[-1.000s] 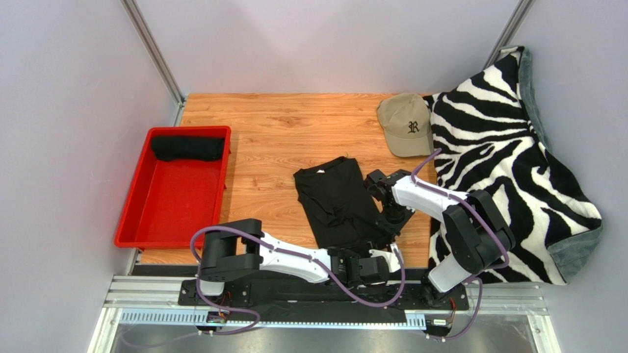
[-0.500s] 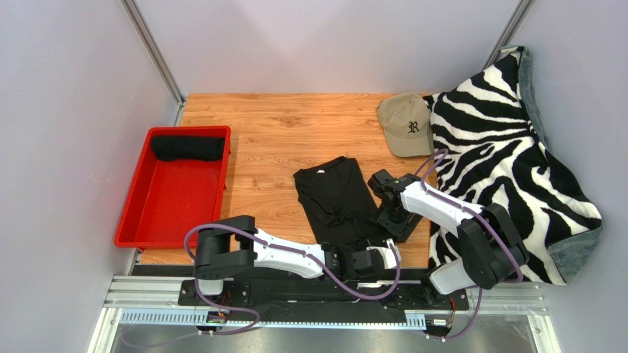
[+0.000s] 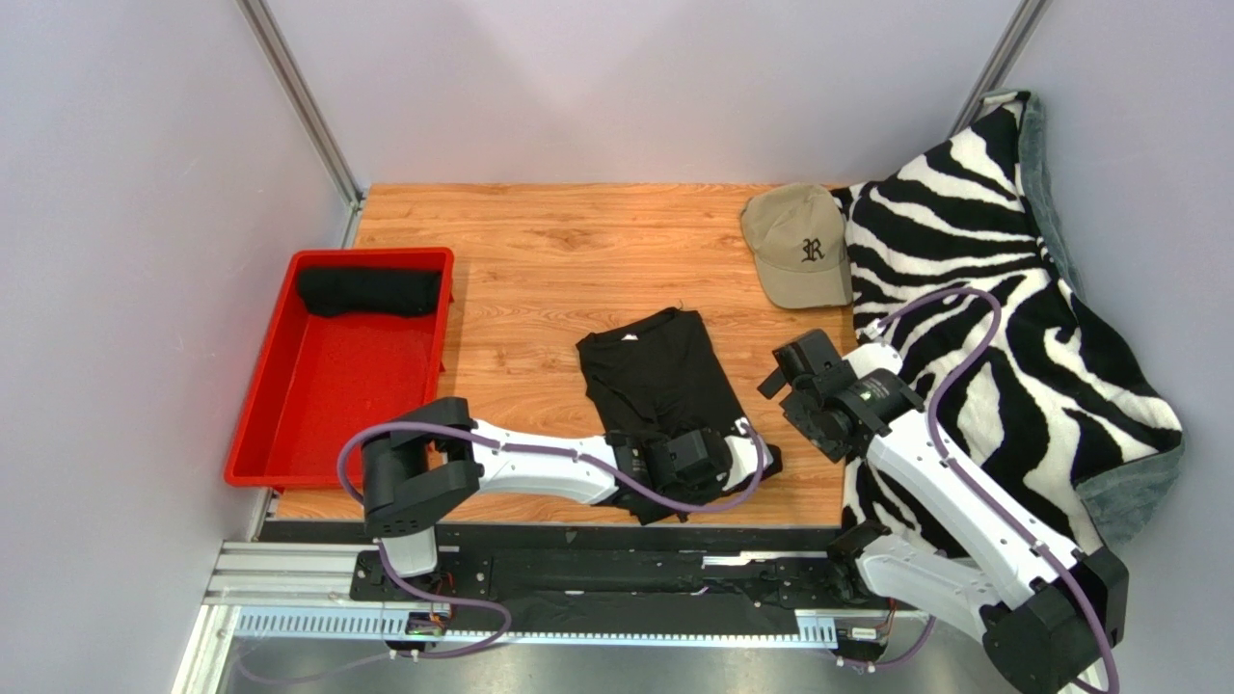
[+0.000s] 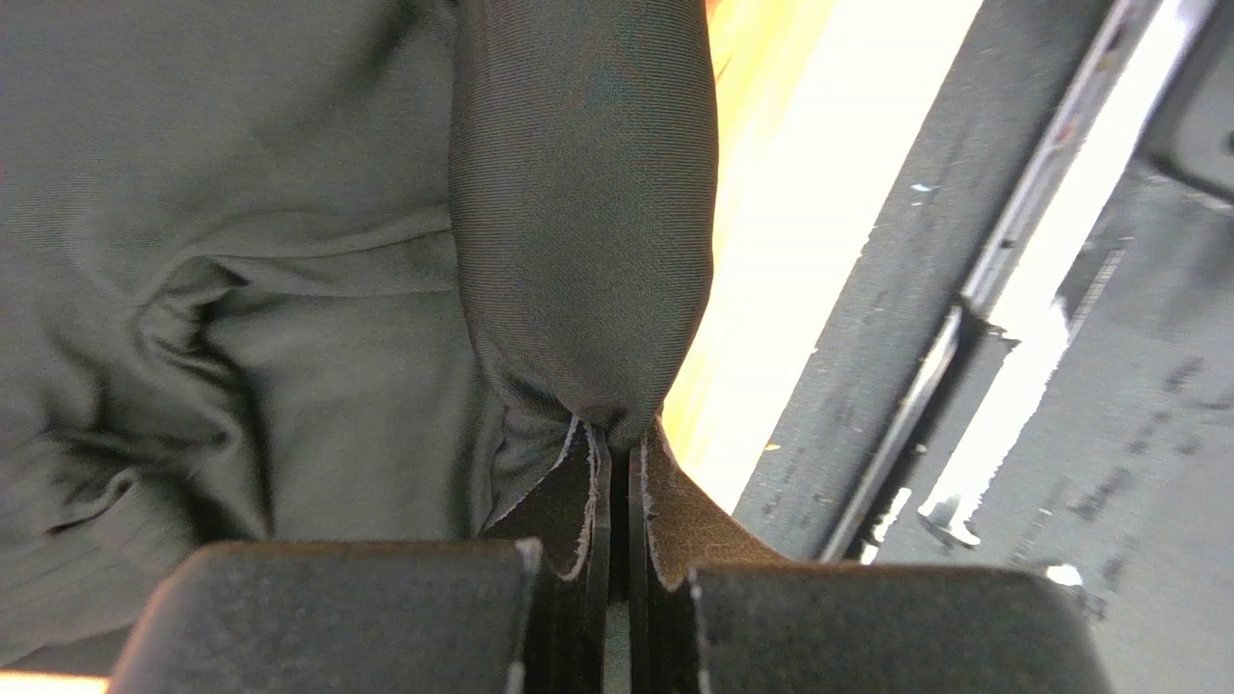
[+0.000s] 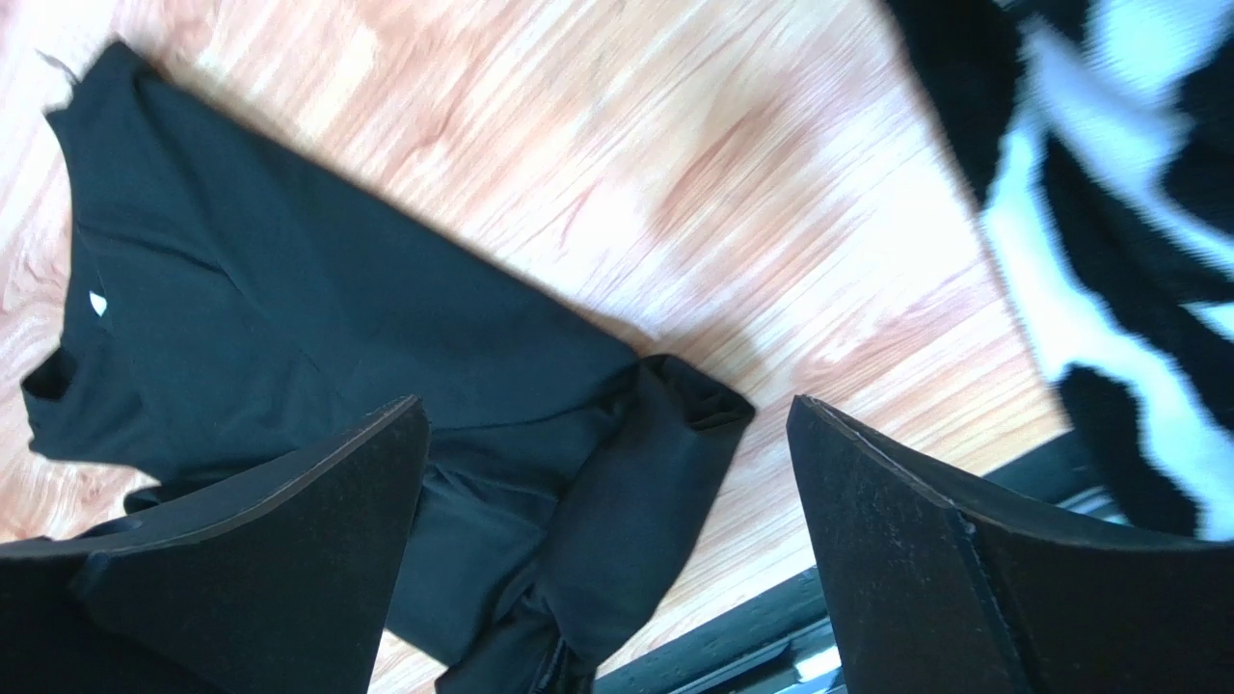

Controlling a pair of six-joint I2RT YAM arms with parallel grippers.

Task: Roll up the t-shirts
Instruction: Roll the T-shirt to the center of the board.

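Left wrist view: the left gripper (image 4: 616, 456) pinches a fold of the black t-shirt (image 4: 290, 289) by the worktop's (image 4: 768, 217) near edge; the right gripper (image 5: 606, 417) hangs wide open.

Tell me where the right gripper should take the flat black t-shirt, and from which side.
Take the hem corner of the t-shirt that juts toward the right arm, coming in low from the right over the table. The left gripper is shut on the hem beside it, so that folded corner probably gives the open right gripper an edge.
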